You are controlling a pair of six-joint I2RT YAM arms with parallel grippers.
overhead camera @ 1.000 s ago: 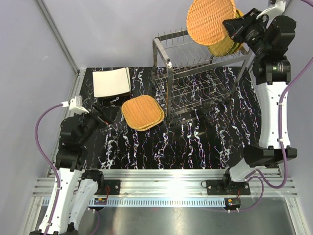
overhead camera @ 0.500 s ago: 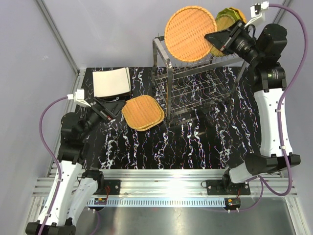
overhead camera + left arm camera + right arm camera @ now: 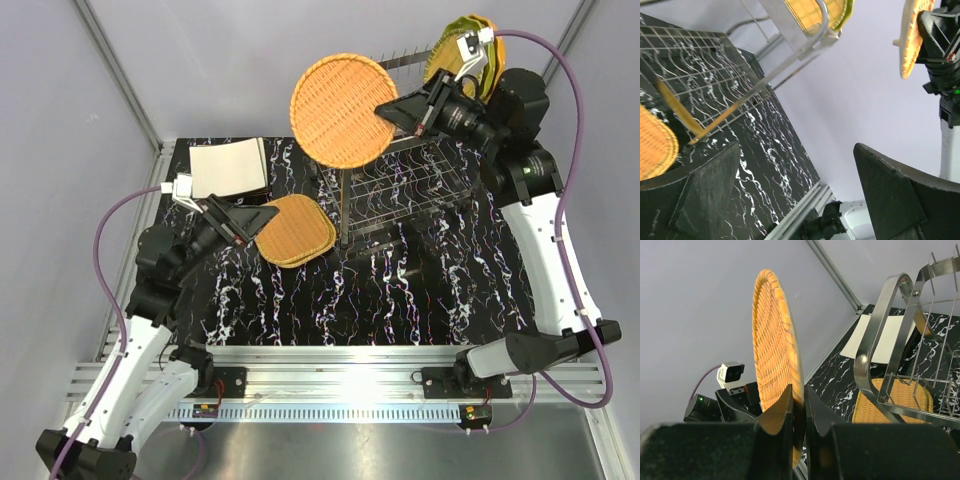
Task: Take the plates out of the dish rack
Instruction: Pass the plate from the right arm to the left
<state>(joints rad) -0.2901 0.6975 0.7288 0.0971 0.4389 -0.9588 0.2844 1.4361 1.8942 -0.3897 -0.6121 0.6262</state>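
My right gripper [image 3: 388, 108] is shut on the rim of a round woven orange plate [image 3: 340, 108] and holds it upright in the air, left of the dish rack's [image 3: 400, 180] top tier. In the right wrist view the jaws [image 3: 799, 405] pinch that plate's [image 3: 772, 340] lower edge. Green and orange plates [image 3: 462, 58] still stand in the rack's upper right. My left gripper [image 3: 245, 218] is open and empty, raised beside the woven rounded-square plates [image 3: 292, 230] stacked on the table. Its wrist view shows the rack [image 3: 740, 85] and the held plate [image 3: 910, 40] edge-on.
A stack of square cream plates [image 3: 228, 167] lies at the back left of the black marbled table [image 3: 380, 290]. Grey walls close the back and left. The rack's tubular frame [image 3: 880, 355] is right beside the held plate.
My right gripper has carried the round woven plate leftward, off the rack's top. My left arm has risen and swung toward the woven square stack.
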